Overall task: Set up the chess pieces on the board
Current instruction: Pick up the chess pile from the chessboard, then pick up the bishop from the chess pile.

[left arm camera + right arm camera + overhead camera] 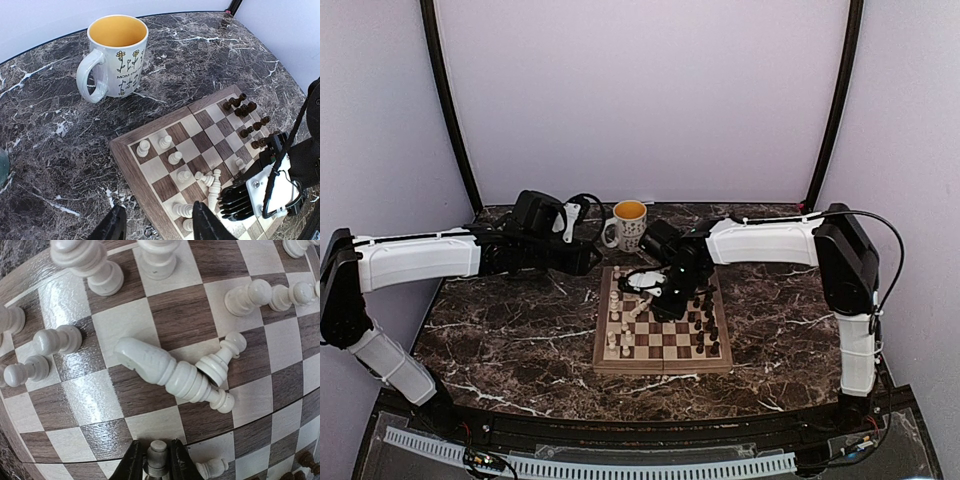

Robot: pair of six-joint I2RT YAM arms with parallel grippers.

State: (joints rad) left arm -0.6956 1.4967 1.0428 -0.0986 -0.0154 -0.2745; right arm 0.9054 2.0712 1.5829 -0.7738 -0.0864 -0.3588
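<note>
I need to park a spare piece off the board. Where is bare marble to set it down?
Bare marble left of the board, in front of the left arm; also right of it, and the near strip. Crowded: the board's far end, by the mug and right gripper.

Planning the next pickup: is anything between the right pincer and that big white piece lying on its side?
Nothing stands in the gap between them. But the right pincer is closing on a small white pawn, and a toppled pawn lies against the base of the big fallen piece.
</note>
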